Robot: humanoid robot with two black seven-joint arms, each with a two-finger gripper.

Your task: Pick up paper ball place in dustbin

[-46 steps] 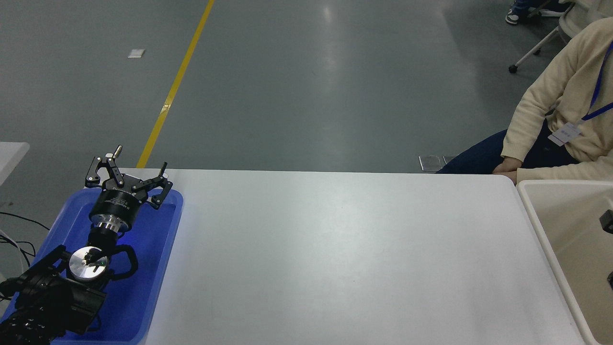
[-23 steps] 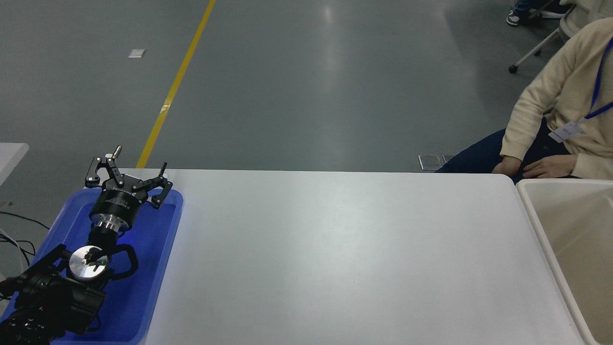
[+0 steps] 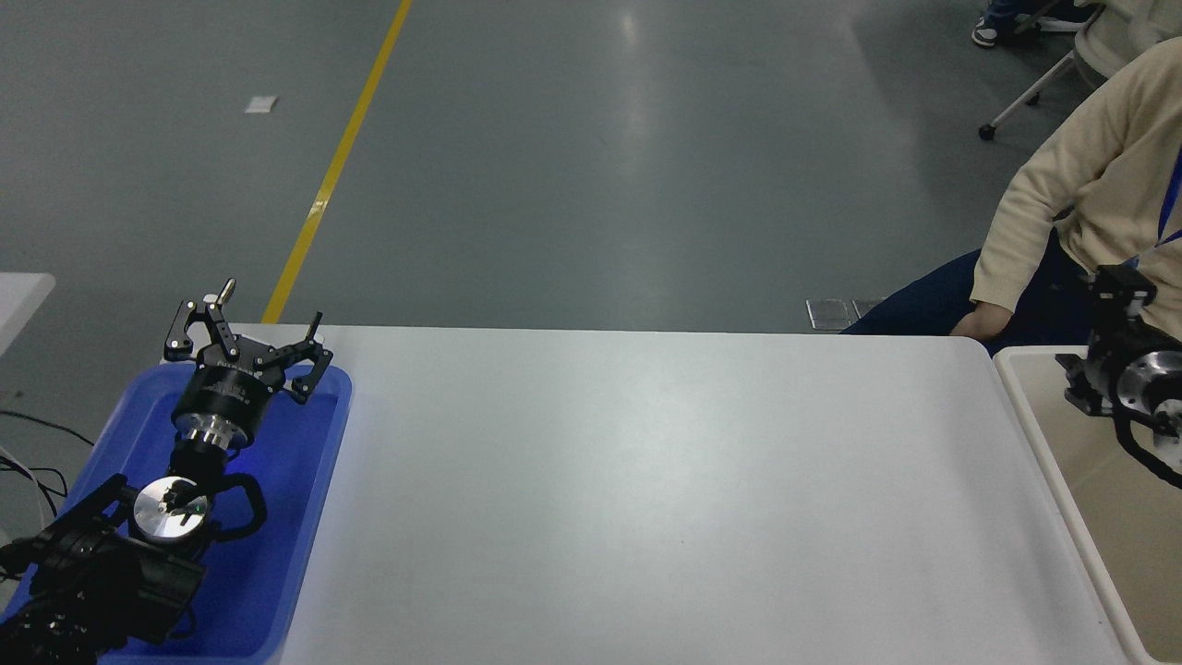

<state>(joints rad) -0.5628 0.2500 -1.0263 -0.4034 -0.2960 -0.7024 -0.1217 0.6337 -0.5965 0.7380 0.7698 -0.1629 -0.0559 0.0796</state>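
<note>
The paper ball is not in view anywhere. The dustbin, cream-white with a beige inside, stands at the table's right end and is cut off by the picture's edge. My right gripper comes in from the right edge and hangs over the dustbin's far corner; only part of it shows, and I cannot tell if it is open, shut, or holding anything. My left gripper is parked open and empty over the far end of the blue tray at the lower left.
A shallow blue tray lies at the table's left end under the left arm. A person in a cream sweater sits at the far right, just behind the dustbin, with a hand near the table's corner. The white table spans the middle.
My right arm has come back into view at the right edge, over the dustbin's far corner. The person has pulled one hand back from the bin's far rim. The left arm has not moved.
</note>
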